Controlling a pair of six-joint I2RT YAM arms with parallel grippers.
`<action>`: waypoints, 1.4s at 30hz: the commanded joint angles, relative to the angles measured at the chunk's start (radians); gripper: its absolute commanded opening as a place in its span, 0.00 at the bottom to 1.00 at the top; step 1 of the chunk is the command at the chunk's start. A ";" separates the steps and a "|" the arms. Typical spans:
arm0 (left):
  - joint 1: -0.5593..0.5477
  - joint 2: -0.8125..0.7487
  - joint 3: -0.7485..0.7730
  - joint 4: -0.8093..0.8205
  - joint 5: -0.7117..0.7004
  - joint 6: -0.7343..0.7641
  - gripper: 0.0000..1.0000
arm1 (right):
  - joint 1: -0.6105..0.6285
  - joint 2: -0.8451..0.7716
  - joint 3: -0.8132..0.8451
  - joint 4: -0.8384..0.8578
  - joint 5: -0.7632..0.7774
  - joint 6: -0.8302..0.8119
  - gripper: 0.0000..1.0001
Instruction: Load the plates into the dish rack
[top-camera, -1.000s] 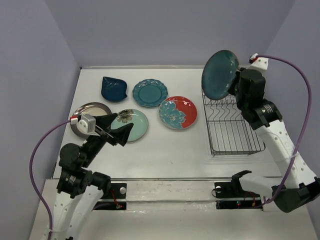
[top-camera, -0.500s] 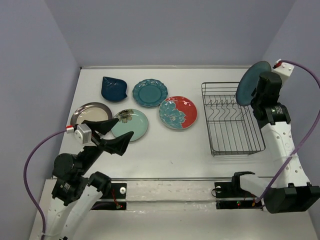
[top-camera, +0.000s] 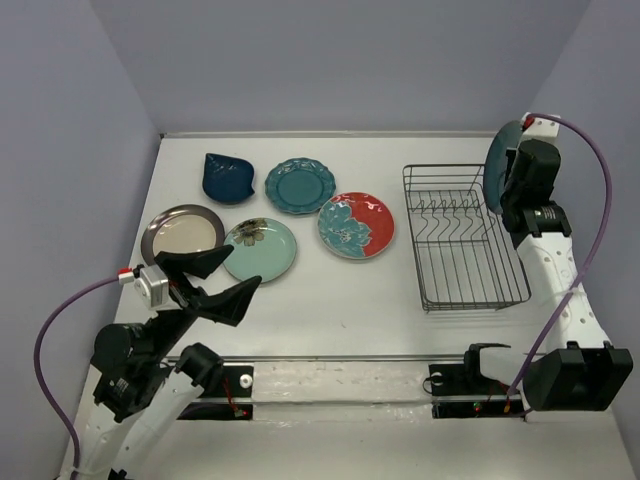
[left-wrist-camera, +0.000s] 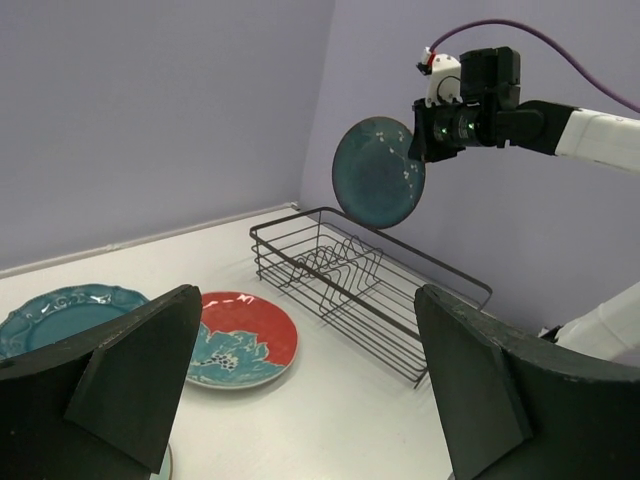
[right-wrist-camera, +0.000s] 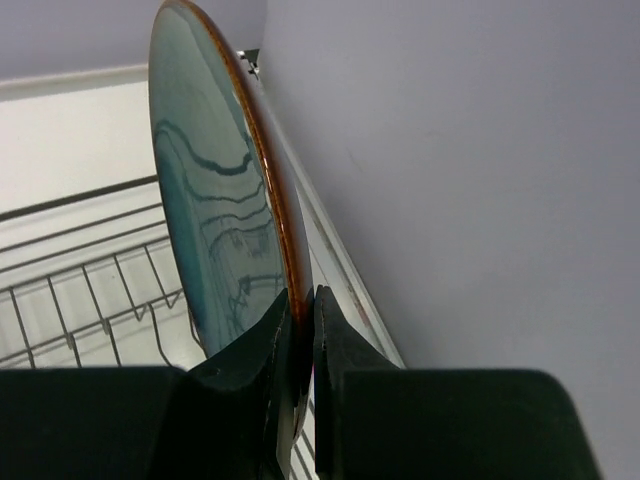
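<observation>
Clamping the dark teal plate (top-camera: 497, 168) by its rim, the right gripper (right-wrist-camera: 299, 312) holds it upright above the dish rack's (top-camera: 465, 270) far right corner. The left gripper (top-camera: 246, 267) hangs well left of the rack, fingers wide apart, holding nothing.

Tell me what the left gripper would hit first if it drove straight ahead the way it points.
Most likely the rack, on its left side. The red plate lies just left of that line. The open left gripper hangs above the table, so depth is uncertain.
</observation>
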 joint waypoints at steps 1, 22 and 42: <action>-0.021 -0.018 0.040 0.022 -0.023 0.020 0.99 | -0.009 -0.033 0.014 0.245 -0.037 -0.128 0.07; -0.027 -0.004 0.043 -0.007 -0.042 0.023 0.99 | -0.036 0.070 -0.024 0.263 -0.041 -0.165 0.07; -0.030 0.017 0.038 -0.010 -0.118 -0.011 0.99 | -0.036 0.072 -0.192 0.287 -0.011 0.002 0.52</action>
